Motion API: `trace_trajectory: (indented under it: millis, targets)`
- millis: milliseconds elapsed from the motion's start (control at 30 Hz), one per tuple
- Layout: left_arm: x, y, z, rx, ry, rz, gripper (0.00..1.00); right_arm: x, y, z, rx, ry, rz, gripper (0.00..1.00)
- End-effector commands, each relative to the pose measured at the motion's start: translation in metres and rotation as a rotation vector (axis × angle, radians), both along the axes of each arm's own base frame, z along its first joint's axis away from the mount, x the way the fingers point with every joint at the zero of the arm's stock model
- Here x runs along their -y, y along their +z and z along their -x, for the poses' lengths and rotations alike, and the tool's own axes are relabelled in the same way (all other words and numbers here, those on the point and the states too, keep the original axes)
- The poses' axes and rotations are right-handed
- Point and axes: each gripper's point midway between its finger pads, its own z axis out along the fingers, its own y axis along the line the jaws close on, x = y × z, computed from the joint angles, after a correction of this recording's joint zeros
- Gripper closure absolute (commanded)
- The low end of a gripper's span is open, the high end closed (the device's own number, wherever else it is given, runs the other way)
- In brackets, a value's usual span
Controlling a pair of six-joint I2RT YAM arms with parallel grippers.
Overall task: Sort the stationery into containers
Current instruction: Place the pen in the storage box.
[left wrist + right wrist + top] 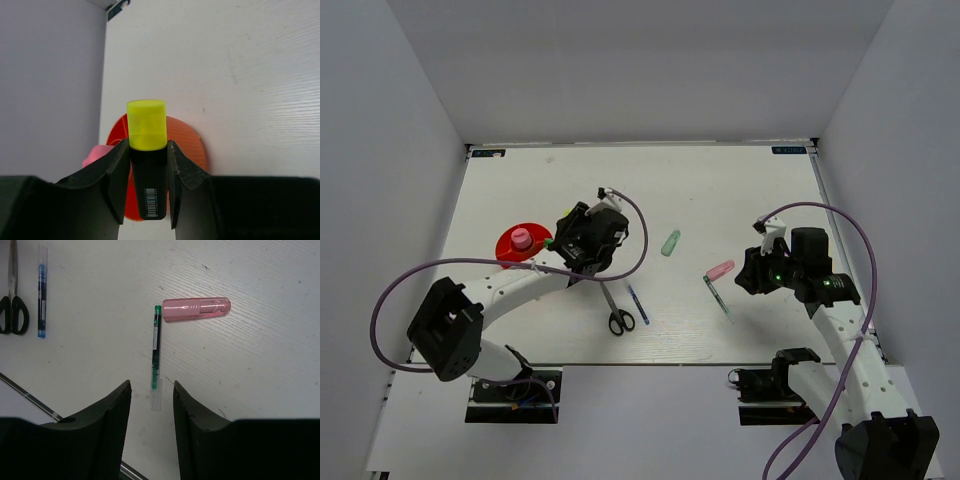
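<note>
Left end effector point(147, 150) clamps marker point(146, 122) — dish point(189, 146) beyond.

In the left wrist view the round red-orange plastic dish point(187, 140) stands mostly behind the black marker with a yellow cap point(148, 165) and the left jaws, so its middle cannot be seen. A pink item point(94, 155) at its left side is half covered by one jaw; what it is, I cannot tell. In the right wrist view the black-handled scissors point(13, 297) are cut off by the top and left edges. In the top view the left wrist covers the marker and the jaws, and a green spot point(548, 242) beside the dish is too small to name.
</note>
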Motion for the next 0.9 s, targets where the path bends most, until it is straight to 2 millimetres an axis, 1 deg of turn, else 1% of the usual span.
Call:
trace_trajectory:
  millis: [0,33,67,100,167,200,233,267,300,333,400,533,600,667,700,767,800,867]
  targets:
    - [-0.014,0.053,-0.009,0.172,0.031,-0.138,1.00,-0.005,0.012,-0.004,0.026,0.022,-0.020,0.57]
    - [-0.014,0.056,-0.012,0.192,0.034,-0.136,1.00,-0.005,0.012,-0.004,0.023,0.020,-0.020,0.57]
    - [-0.014,0.055,-0.013,0.204,0.038,-0.139,1.00,-0.005,0.011,-0.005,0.022,0.019,-0.021,0.57]
    - [-0.017,0.056,-0.014,0.187,0.028,-0.195,1.00,-0.005,0.011,-0.004,0.021,0.021,-0.021,0.57]
    - [-0.016,0.055,-0.017,0.220,0.035,-0.196,1.00,-0.005,0.011,-0.004,0.019,0.019,-0.021,0.57]
    - [-0.019,0.055,-0.017,0.213,0.034,-0.236,1.00,-0.005,0.011,-0.004,0.020,0.020,-0.022,0.57]
    - [-0.018,0.063,-0.020,0.258,0.041,-0.221,1.00,-0.002,0.011,-0.006,0.024,0.005,-0.020,0.57]
    - [-0.020,0.055,-0.019,0.246,0.039,-0.245,1.00,-0.005,0.012,-0.004,0.024,0.019,-0.021,0.57]
    - [-0.021,0.055,-0.019,0.239,0.040,-0.274,1.00,-0.005,0.010,-0.004,0.018,0.021,-0.020,0.57]
    - [-0.023,0.060,-0.020,0.269,0.055,-0.261,1.00,-0.005,0.011,-0.004,0.022,0.019,-0.021,0.57]
    - [-0.026,0.050,-0.018,0.250,0.054,-0.285,1.00,-0.005,0.011,-0.004,0.021,0.022,-0.022,0.57]
    - [-0.031,0.045,-0.016,0.254,0.073,-0.272,1.00,-0.005,0.011,-0.005,0.022,0.020,-0.022,0.57]
    - [-0.037,0.038,-0.014,0.241,0.087,-0.258,1.00,-0.006,0.011,-0.004,0.022,0.026,-0.021,0.57]
    - [-0.042,0.029,-0.014,0.246,0.109,-0.200,1.00,-0.005,0.012,-0.004,0.023,0.021,-0.023,0.57]
    - [-0.047,0.021,-0.011,0.211,0.118,-0.205,1.00,-0.005,0.012,-0.004,0.023,0.019,-0.023,0.57]
    - [-0.052,0.016,-0.008,0.184,0.119,-0.194,1.00,-0.005,0.013,-0.004,0.027,0.022,-0.024,0.57]
    - [-0.055,0.009,-0.005,0.180,0.136,-0.145,1.00,-0.006,0.012,-0.004,0.023,0.023,-0.025,0.57]
    - [-0.058,0.002,-0.004,0.145,0.141,-0.148,1.00,-0.006,0.012,-0.004,0.022,0.024,-0.024,0.57]
